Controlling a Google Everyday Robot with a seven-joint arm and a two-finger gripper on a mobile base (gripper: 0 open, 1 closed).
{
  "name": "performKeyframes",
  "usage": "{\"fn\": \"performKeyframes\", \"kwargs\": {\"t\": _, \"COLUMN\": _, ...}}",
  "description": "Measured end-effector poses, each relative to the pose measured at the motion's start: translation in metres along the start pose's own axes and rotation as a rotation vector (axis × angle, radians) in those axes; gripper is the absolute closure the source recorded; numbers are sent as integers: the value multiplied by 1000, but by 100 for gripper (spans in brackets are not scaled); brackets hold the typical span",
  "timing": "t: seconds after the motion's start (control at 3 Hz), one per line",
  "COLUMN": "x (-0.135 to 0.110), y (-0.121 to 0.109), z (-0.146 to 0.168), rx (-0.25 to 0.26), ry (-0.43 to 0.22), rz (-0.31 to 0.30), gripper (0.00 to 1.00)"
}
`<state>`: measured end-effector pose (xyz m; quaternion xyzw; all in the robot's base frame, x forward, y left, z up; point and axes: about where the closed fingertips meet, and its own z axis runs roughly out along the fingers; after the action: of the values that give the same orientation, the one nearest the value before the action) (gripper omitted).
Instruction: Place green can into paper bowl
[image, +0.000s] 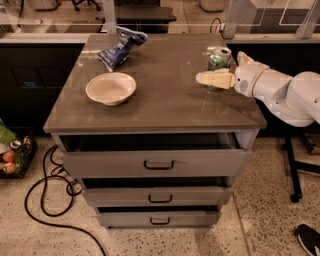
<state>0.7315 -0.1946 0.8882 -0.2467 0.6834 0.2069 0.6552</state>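
Note:
The green can (219, 58) stands upright on the cabinet top near the right edge, silver top showing. My gripper (218, 68) reaches in from the right, open, with its jaws on either side of the can. The near finger (215, 78) crosses in front of the can's lower part; the far finger shows to the right of it. The can rests on the surface. The paper bowl (111, 88), off-white and empty, sits on the left half of the top, well apart from the can.
A blue-and-white snack bag (121, 46) lies at the back left of the cabinet top (165, 105). The top drawer (155, 160) stands slightly open below. A black cable (45, 200) lies on the floor at the left, and a basket of items (12, 152) sits at the far left.

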Motion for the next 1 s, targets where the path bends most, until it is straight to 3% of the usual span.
{"fn": "performKeyframes", "kwargs": {"t": 1.0, "x": 2, "y": 4, "z": 8, "rx": 0, "ry": -28, "rz": 22, "gripper": 65}}
